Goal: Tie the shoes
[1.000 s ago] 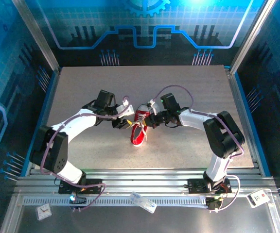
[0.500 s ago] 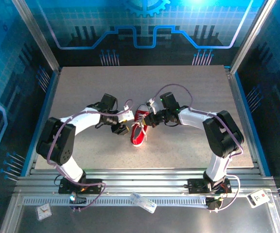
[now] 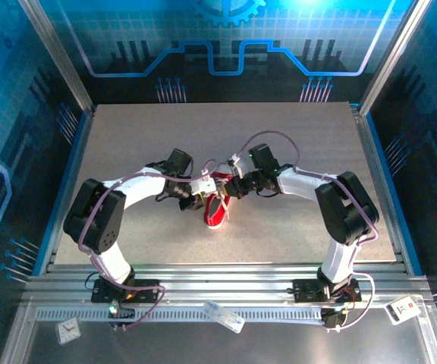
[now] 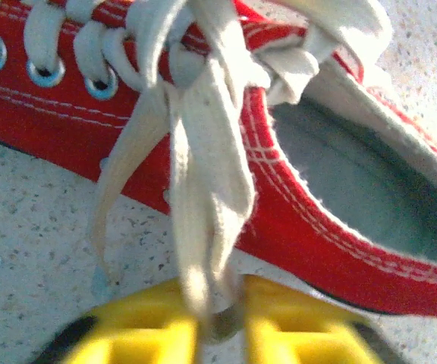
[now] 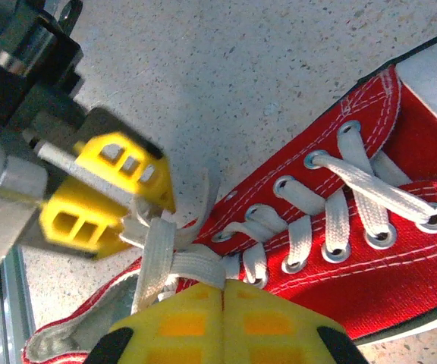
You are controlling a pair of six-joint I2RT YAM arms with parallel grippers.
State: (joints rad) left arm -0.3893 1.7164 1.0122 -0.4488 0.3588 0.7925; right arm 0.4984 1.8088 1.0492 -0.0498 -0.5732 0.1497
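Red canvas sneaker (image 3: 217,211) stands upright near the middle of the speckled grey table (image 3: 302,136), between the two arms' wrists. Its white laces (image 4: 203,174) are threaded through metal eyelets (image 4: 42,73) up the front. Their loose ends gather at the top of the lacing, beside the shoe's grey-lined opening (image 4: 355,197).

The left gripper (image 3: 201,189) sits at the shoe's left side. In the left wrist view its yellow fingers (image 4: 287,322) are drawn together on a flat, folded strand of lace. That strand runs straight up from them to the top of the lacing. A second, thinner strand hangs loose beside it, down the red side wall to the table. The right wrist view shows this gripper (image 5: 146,216) from the other side, its yellow pads pinching the lace just beside the shoe's collar.

The right gripper (image 3: 231,187) sits at the shoe's right side, close to the left one, the two nearly tip to tip above the top eyelets. Its own yellow fingers (image 5: 173,322) are pressed shut, with a white lace strand running in between their tips.
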